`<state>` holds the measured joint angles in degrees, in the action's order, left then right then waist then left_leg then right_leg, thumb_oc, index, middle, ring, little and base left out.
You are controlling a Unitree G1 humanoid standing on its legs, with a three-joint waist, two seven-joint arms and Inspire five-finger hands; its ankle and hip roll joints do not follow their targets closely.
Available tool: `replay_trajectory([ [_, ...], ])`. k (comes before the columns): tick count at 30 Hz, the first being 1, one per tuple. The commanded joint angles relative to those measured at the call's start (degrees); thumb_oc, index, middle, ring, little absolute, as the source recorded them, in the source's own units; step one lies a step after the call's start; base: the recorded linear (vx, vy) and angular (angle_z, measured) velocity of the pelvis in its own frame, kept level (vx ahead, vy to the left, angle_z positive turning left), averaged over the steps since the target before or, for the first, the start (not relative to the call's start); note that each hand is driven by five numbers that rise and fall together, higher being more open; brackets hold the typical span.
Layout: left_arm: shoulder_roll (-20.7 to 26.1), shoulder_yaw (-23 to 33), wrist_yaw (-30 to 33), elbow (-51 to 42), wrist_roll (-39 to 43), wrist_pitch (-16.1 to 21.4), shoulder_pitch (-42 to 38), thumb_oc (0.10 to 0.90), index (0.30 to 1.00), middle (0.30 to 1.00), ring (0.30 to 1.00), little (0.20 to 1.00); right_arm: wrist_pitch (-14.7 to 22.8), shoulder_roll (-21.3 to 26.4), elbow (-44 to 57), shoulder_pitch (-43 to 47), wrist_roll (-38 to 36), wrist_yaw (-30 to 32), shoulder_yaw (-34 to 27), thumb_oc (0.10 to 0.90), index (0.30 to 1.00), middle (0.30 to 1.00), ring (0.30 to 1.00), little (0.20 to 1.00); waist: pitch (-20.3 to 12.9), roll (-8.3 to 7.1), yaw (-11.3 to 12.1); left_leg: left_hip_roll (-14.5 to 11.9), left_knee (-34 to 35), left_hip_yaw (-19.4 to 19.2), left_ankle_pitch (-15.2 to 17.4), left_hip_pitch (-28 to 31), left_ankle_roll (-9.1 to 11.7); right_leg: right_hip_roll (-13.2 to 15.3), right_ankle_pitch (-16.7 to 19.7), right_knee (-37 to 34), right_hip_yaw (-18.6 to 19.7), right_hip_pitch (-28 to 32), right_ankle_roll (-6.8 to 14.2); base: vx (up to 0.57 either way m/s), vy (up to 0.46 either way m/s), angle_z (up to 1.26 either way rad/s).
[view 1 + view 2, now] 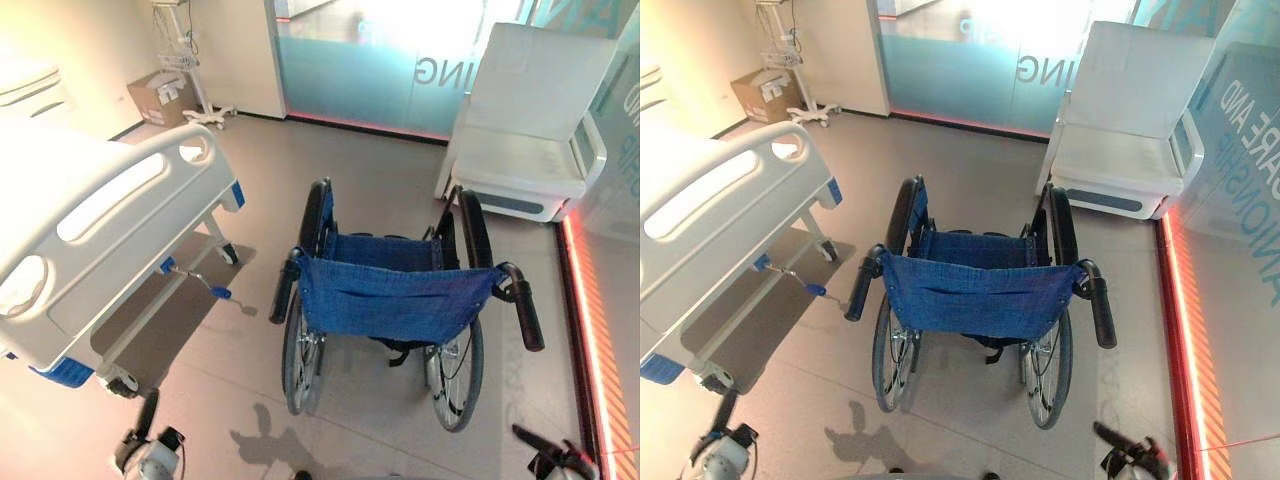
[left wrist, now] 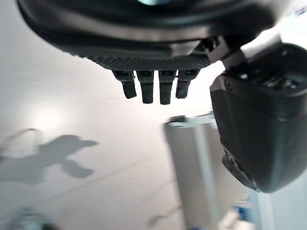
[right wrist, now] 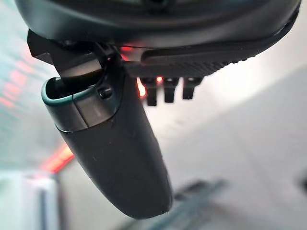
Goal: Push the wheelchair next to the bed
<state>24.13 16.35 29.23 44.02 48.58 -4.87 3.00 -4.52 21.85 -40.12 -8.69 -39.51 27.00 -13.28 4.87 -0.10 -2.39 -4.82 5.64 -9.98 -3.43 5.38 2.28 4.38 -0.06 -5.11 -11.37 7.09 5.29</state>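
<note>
Unheld, the wheelchair stands beside the bed, a floor gap between, while the left hand and right hand hang low with relaxed, empty fingers; it should roll easily from its two rear grips.

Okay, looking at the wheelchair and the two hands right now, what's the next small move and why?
Probably raise both hands to the wheelchair's black push handles. The left hand and right hand hang low, open and holding nothing, behind the chair, while the handles point back toward the robot, untouched. The bed stands off to the left, apart from the chair, so pushing needs a grip first.
</note>
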Motion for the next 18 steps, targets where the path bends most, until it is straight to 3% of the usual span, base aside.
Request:
replay_trajectory([
  [1,4.1,1.7,-3.7,-7.4,1.0,3.2,-2.6,0.8,0.9,0.9,0.9,0.9,6.0,5.4,10.5,3.7,0.3,5.9,-5.1,0.8,0.9,0.9,0.9,0.9,0.0,0.07,-0.8,-0.6,-0.6,-1.1,3.5,2.0,0.5,2.8,2.8,0.1,1.8,-0.7,1.3,0.0,0.0,0.0],
  [7,5.5,3.7,-7.8,-20.8,-2.1,0.1,-1.4,0.8,0.9,0.9,0.9,0.9,7.4,7.3,23.2,4.7,5.3,8.7,-9.8,0.8,0.9,0.9,0.9,0.9,0.0,0.55,-0.4,-0.6,-0.6,-0.8,3.5,1.6,0.6,2.9,2.5,0.1,1.3,-0.8,1.3,0.0,0.0,0.0],
  [10,8.2,4.4,-5.5,-29.7,-8.0,-1.9,-1.3,0.8,0.9,0.9,0.9,0.9,5.3,8.8,34.1,6.8,9.5,16.5,-11.2,0.8,0.9,0.9,0.9,0.9,-0.1,1.13,-0.1,-0.5,-0.6,-0.3,3.4,1.4,0.5,2.9,2.2,0.1,1.3,-0.7,1.2,0.0,0.011,0.0],
  [14,10.3,5.0,-3.8,-37.5,-12.5,-0.9,-1.6,0.8,0.9,0.9,0.9,0.9,6.9,9.0,42.5,8.0,15.0,22.3,-11.3,0.8,0.9,0.9,0.9,0.9,-0.2,1.55,0.0,-0.4,-0.6,0.1,3.4,1.3,0.5,3.0,1.9,0.1,1.4,-0.7,1.0,0.0,0.008,0.0],
  [18,11.2,4.3,-5.6,-47.7,-10.8,-0.1,-3.0,0.8,0.9,0.9,0.9,0.9,10.5,8.2,50.2,10.0,20.1,26.7,-10.2,0.8,0.9,0.9,0.9,0.9,-0.5,1.81,0.4,-0.3,-0.6,0.2,3.4,1.2,0.5,3.1,1.8,0.1,1.5,-0.8,1.0,0.0,0.0,0.0],
])
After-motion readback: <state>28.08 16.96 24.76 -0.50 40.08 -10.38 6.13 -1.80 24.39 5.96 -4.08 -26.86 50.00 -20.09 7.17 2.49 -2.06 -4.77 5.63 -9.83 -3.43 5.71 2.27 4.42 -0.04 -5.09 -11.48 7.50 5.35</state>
